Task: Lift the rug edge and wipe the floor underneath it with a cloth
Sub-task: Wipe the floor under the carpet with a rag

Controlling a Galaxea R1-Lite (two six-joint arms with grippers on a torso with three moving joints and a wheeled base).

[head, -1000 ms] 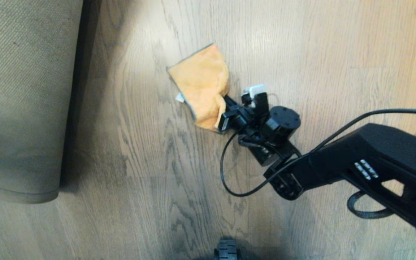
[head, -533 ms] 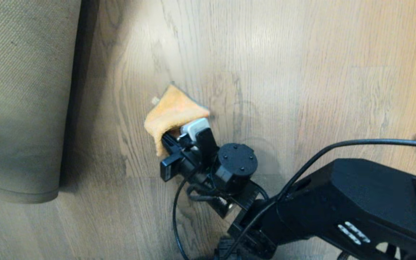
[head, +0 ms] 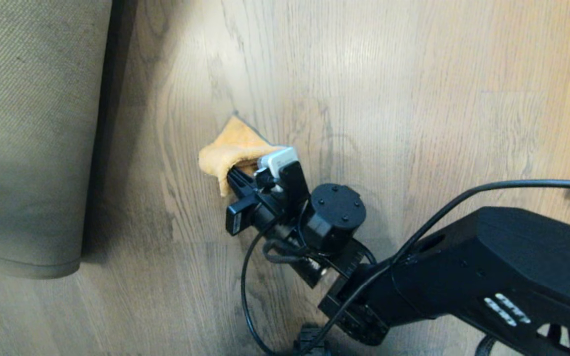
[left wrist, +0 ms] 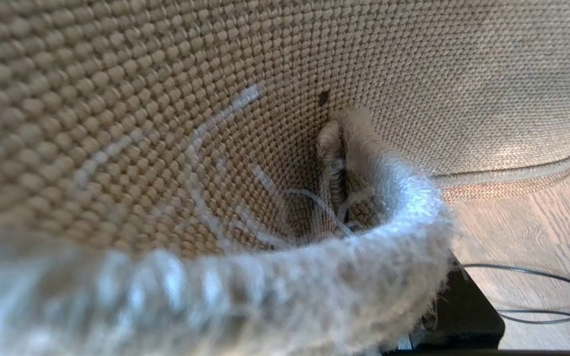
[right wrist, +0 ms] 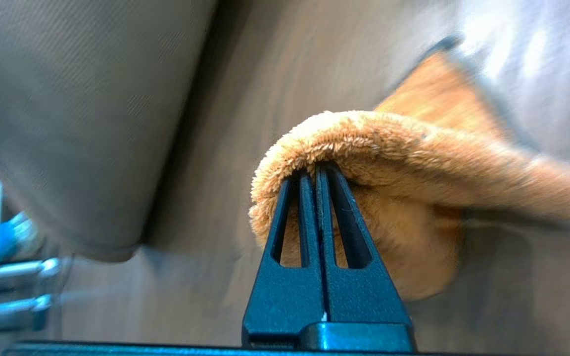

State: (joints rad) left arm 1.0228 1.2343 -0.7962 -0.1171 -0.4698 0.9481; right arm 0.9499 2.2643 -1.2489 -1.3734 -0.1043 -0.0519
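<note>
I see the rug (head: 32,133) turned up along the left of the head view, ribbed tan backing facing the camera, its rounded lower corner hanging clear above the floor (head: 413,99) with a dark shadow band beside it. Rug and floor sit where they did a second ago, so the camera has not shifted.

My right arm (head: 488,267) has swung in from the right edge and now crosses the lower right of the head view, reaching toward the rug. The right gripper (head: 233,178) has lifted the cloth (head: 233,148) and carried it toward the rug. A second ago the cloth lay spread nearer the middle of the floor; now it is bunched into a small wedge, near the rug's shadow but apart from it.

The right wrist view shows what the head view hides: the two dark fingers (right wrist: 337,217) pressed flat together, clenched on a fold of the orange cloth that drapes over their tips.

The left wrist view is filled by the rug's woven backing and its fuzzy pale edge, curled close to the lens. The left gripper's jaws stand partly open, most likely stopped by the rug edge. A black cable (left wrist: 552,296) loops on the floor beyond.
</note>
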